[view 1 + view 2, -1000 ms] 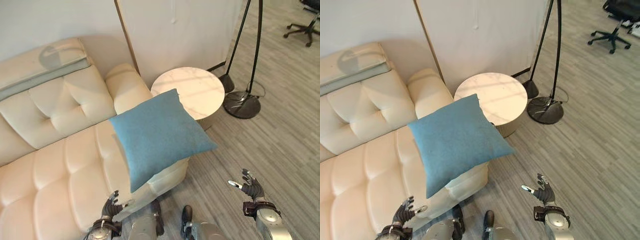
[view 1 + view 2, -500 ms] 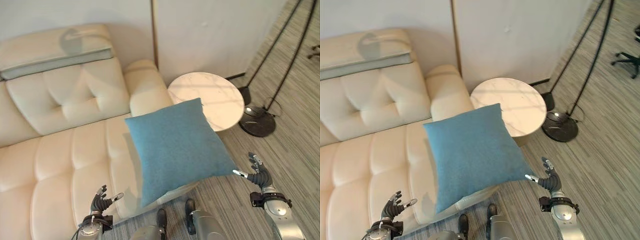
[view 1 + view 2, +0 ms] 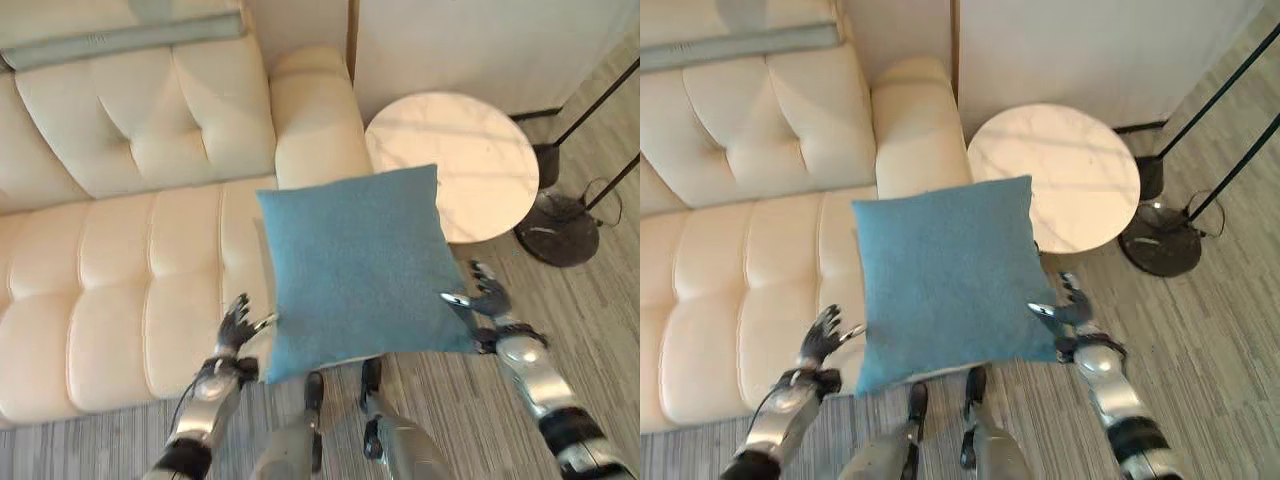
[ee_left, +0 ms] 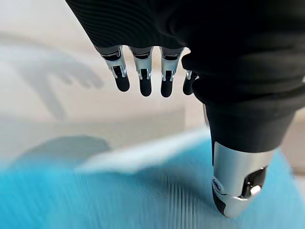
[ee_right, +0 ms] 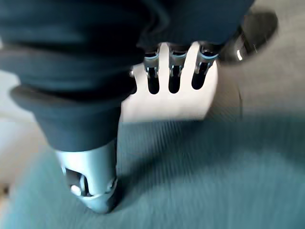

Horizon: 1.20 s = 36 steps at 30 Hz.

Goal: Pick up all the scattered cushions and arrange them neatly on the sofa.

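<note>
Hands (image 3: 236,325) (image 3: 483,298) now closer, flanking cushion (image 3: 355,265)

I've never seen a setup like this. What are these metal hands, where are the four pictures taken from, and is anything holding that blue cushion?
This is a humanoid robot. Two pictures come from cameras in its head, looking down; two come from cameras on its wrists, looking along each hand. A blue cushion lies over the edge of a cream sofa, beside a round marble table and a lamp base. The left hand and right hand reach toward the cushion's two sides with fingers spread open. Neither hand grips it yet.
</note>
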{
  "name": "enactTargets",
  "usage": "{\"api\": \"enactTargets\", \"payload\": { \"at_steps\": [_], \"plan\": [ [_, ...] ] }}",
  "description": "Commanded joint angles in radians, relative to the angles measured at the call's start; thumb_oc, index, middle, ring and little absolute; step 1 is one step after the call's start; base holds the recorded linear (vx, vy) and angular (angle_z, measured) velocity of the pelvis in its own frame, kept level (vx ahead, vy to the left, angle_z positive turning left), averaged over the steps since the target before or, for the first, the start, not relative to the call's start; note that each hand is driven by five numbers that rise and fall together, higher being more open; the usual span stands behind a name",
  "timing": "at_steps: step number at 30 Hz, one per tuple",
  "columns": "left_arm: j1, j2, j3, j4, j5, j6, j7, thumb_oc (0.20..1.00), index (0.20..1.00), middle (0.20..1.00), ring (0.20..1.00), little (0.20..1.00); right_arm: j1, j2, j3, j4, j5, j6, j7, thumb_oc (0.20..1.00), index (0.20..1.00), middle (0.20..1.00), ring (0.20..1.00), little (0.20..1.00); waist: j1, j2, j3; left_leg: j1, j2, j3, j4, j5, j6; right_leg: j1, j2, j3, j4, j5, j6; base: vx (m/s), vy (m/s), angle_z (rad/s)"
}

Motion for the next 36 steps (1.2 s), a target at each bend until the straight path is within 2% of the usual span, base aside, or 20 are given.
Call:
{"api": "enactTargets", "payload": {
  "at_steps": [1, 5, 6, 7, 8, 9, 16, 18, 22, 24, 25, 26, 29, 31, 34, 35, 36],
  "plan": [
    [-0.182, 0.002, -0.061, 0.103, -0.048, -0.055, 0.057, 1.000, 1.000, 1.000, 1.000, 1.000, -0.156, -0.007, 0.108, 0.063, 0.074, -0.020, -0.028, 1.000, 1.000, 1.000, 1.000, 1.000, 0.013, -0.001, 0.019, -0.046, 0.020, 0.065, -0.031, 0.030, -0.043, -0.006, -0.010, 0.018, 0.103, -0.141, 0.082, -0.11, -0.025, 0.02],
    [-0.412, -0.043, -0.144, 0.235, -0.108, -0.051, 0.079, 1.000, 1.000, 1.000, 1.000, 1.000, -0.363, 0.093, 0.232, 0.192, 0.165, -0.017, -0.029, 1.000, 1.000, 1.000, 1.000, 1.000, 0.009, -0.009, 0.063, -0.095, 0.022, 0.058, -0.038, 0.059, -0.056, -0.049, -0.008, 0.025, 0.092, -0.117, 0.087, -0.05, 0.001, 0.05],
    [-0.448, -0.051, -0.153, 0.243, -0.119, -0.054, 0.086, 1.000, 1.000, 1.000, 1.000, 1.000, -0.394, 0.116, 0.254, 0.199, 0.190, -0.018, -0.023, 0.570, 0.570, 0.570, 0.570, 0.570, 0.010, -0.010, 0.071, -0.103, 0.023, 0.057, -0.039, 0.062, -0.058, -0.057, -0.007, 0.027, 0.091, -0.114, 0.089, -0.04, 0.016, 0.06],
    [-0.474, -0.064, -0.164, 0.234, -0.122, -0.056, 0.088, 0.740, 0.740, 0.740, 0.740, 0.740, -0.411, 0.135, 0.268, 0.181, 0.216, -0.027, -0.017, 0.479, 0.479, 0.479, 0.479, 0.479, 0.010, -0.012, 0.078, -0.107, 0.024, 0.058, -0.041, 0.064, -0.060, -0.059, -0.006, 0.028, 0.087, -0.113, 0.090, 0.00, 0.000, 0.00],
    [-0.474, -0.064, -0.164, 0.234, -0.122, -0.056, 0.088, 0.536, 0.536, 0.536, 0.536, 0.536, -0.412, 0.135, 0.267, 0.181, 0.217, -0.027, -0.017, 0.360, 0.360, 0.360, 0.360, 0.360, 0.009, -0.013, 0.076, -0.111, 0.024, 0.058, -0.041, 0.066, -0.060, -0.062, -0.007, 0.028, 0.086, -0.111, 0.090, 0.00, 0.000, 0.00],
    [-0.489, -0.082, -0.177, 0.193, -0.128, -0.065, 0.087, 0.200, 0.200, 0.200, 0.200, 0.200, -0.411, 0.164, 0.284, 0.134, 0.282, -0.055, 0.004, 0.200, 0.200, 0.200, 0.200, 0.200, 0.011, -0.015, 0.084, -0.113, 0.027, 0.059, -0.044, 0.067, -0.064, -0.063, -0.007, 0.028, 0.081, -0.109, 0.094, 0.00, 0.000, 0.00],
    [-0.394, -0.070, -0.174, 0.000, -0.118, -0.089, 0.077, 0.200, 0.200, 0.200, 0.200, 0.200, -0.253, 0.178, 0.258, -0.092, 0.325, -0.129, 0.059, 0.200, 0.200, 0.200, 0.200, 0.200, 0.007, -0.021, 0.073, -0.093, 0.023, 0.058, -0.049, 0.055, -0.063, -0.038, -0.008, 0.030, 0.062, -0.110, 0.100, 0.02, 0.036, 0.00],
    [-0.299, -0.046, -0.133, -0.141, -0.090, -0.104, 0.070, 0.200, 0.200, 0.200, 0.200, 0.200, -0.133, 0.153, 0.203, -0.250, 0.289, -0.166, 0.088, 0.200, 0.200, 0.200, 0.200, 0.200, 0.004, -0.025, 0.057, -0.056, 0.020, 0.065, -0.045, 0.032, -0.055, -0.002, -0.009, 0.034, 0.061, -0.118, 0.103, 0.04, 0.053, -0.02],
    [-0.184, -0.024, -0.087, -0.276, -0.066, -0.113, 0.053, 0.200, 0.200, 0.200, 0.200, 0.200, -0.016, 0.122, 0.140, -0.400, 0.250, -0.193, 0.119, 0.200, 0.200, 0.200, 0.200, 0.200, 0.001, -0.031, 0.025, -0.020, 0.016, 0.072, -0.029, -0.002, -0.041, 0.035, -0.013, 0.043, 0.061, -0.126, 0.105, 0.04, 0.043, -0.07],
    [-0.038, 0.007, -0.025, -0.430, -0.038, -0.117, 0.019, 0.200, 0.200, 0.200, 0.200, 0.200, 0.102, 0.073, 0.083, -0.553, 0.176, -0.206, 0.152, 0.200, 0.200, 0.200, 0.200, 0.200, -0.003, -0.038, -0.017, 0.028, 0.013, 0.081, 0.009, -0.052, -0.025, 0.089, -0.019, 0.052, 0.064, -0.141, 0.108, 0.08, 0.067, -0.06],
    [-0.037, 0.008, -0.025, -0.432, -0.037, -0.116, 0.019, 0.200, 0.200, 0.200, 0.200, 0.200, 0.103, 0.073, 0.083, -0.555, 0.176, -0.205, 0.152, 0.200, 0.200, 0.200, 0.200, 0.200, -0.003, -0.039, -0.019, 0.025, 0.013, 0.081, 0.009, -0.050, -0.024, 0.086, -0.020, 0.052, 0.063, -0.138, 0.108, 0.11, 0.117, -0.12],
    [0.052, 0.024, 0.015, -0.519, -0.020, -0.122, -0.002, 0.200, 0.200, 0.200, 0.200, 0.200, 0.183, 0.056, 0.037, -0.639, 0.153, -0.210, 0.178, 0.200, 0.200, 0.200, 0.200, 0.200, -0.011, -0.039, -0.051, 0.057, 0.009, 0.089, 0.024, -0.073, -0.014, 0.117, -0.020, 0.064, 0.061, -0.145, 0.109, 0.09, 0.096, -0.15],
    [0.143, 0.051, 0.071, -0.631, 0.013, -0.123, -0.021, 0.200, 0.200, 0.200, 0.200, 0.200, 0.264, 0.054, -0.018, -0.732, 0.131, -0.223, 0.201, 0.200, 0.200, 0.200, 0.200, 0.200, -0.019, -0.031, -0.088, 0.091, 0.005, 0.101, 0.033, -0.092, -0.003, 0.136, -0.023, 0.081, 0.069, -0.142, 0.122, 0.01, 0.090, -0.09],
    [0.170, 0.057, 0.086, -0.665, 0.021, -0.131, -0.017, 0.200, 0.200, 0.200, 0.200, 0.200, 0.272, 0.065, -0.024, -0.762, 0.104, -0.234, 0.193, 0.200, 0.200, 0.200, 0.200, 0.200, -0.019, -0.020, -0.077, 0.097, 0.013, 0.116, 0.043, -0.088, 0.008, 0.123, -0.026, 0.086, 0.138, -0.150, 0.132, -0.18, 0.041, -0.19],
    [0.183, 0.080, 0.091, -0.677, 0.040, -0.146, -0.014, 0.200, 0.200, 0.200, 0.200, 0.200, 0.270, 0.070, -0.031, -0.786, 0.060, -0.252, 0.173, 0.200, 0.200, 0.200, 0.200, 0.200, -0.008, 0.008, -0.055, 0.072, 0.036, 0.117, 0.068, -0.054, 0.014, 0.116, -0.021, 0.088, 0.380, -0.233, 0.130, -0.26, 0.017, -0.24],
    [0.183, 0.080, 0.091, -0.678, 0.040, -0.146, -0.014, 0.200, 0.200, 0.200, 0.200, 0.200, 0.269, 0.070, -0.031, -0.786, 0.060, -0.252, 0.173, 0.200, 0.200, 0.200, 0.200, 0.200, -0.008, 0.008, -0.057, 0.069, 0.036, 0.117, 0.067, -0.051, 0.014, 0.112, -0.021, 0.088, 0.382, -0.232, 0.130, -0.29, -0.040, 0.04],
    [0.204, 0.087, 0.087, -0.680, 0.033, -0.146, -0.023, 0.200, 0.200, 0.200, 0.200, 0.200, 0.285, 0.068, -0.046, -0.785, 0.043, -0.251, 0.170, 0.200, 0.200, 0.200, 0.200, 0.200, -0.002, 0.020, -0.076, 0.061, 0.040, 0.103, 0.053, -0.020, 0.009, 0.136, -0.003, 0.097, 0.523, -0.269, 0.118, -0.17, -0.039, 0.13]
  ]
}}
